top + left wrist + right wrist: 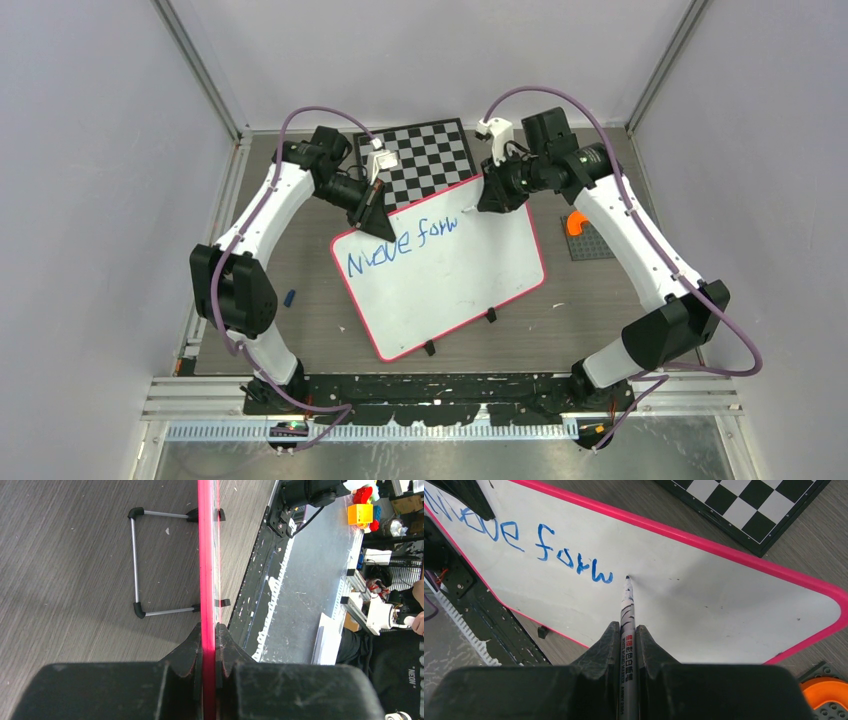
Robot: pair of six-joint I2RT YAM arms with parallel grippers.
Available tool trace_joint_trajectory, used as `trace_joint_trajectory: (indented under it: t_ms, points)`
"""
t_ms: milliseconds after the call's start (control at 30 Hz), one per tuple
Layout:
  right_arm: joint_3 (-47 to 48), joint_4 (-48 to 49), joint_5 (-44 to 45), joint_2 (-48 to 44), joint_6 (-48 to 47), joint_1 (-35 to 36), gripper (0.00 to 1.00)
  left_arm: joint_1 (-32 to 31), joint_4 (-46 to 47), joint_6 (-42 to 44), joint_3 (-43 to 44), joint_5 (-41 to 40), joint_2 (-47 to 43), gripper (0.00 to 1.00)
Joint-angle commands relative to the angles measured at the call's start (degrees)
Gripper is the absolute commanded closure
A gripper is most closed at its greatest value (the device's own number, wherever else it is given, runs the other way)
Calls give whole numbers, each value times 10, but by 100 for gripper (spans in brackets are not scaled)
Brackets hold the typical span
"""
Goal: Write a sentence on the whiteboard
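The whiteboard (450,280) with a red-pink rim lies tilted in the middle of the table. Blue lettering (400,250) on it reads "Move forw"; it also shows in the right wrist view (549,545). My left gripper (372,215) is shut on the board's far left rim (208,580), seen edge-on between its fingers. My right gripper (492,197) is shut on a silver whiteboard marker (627,615). The marker's tip (627,577) is at the board surface just right of the "w".
A black-and-white checkered board (425,155) lies behind the whiteboard. An orange piece (577,223) sits on a grey studded plate (592,243) at the right. A small blue cap (290,297) lies left of the board. A wire stand (137,562) props the board.
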Motion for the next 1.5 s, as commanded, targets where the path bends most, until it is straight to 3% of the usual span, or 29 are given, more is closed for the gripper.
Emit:
trace_joint_trajectory:
  t_ms: [0,1000,1467]
  points:
    - [-2,19,12,0,-4,4,100,-27,2,73,-23,-79,4,100]
    - [-36,23,50,-7,-18,29,100,-27,-1,81,-29,-84,2,100]
    - [14,29,49,5,-11,10,100,-28,-1,81,-26,-83,4,100]
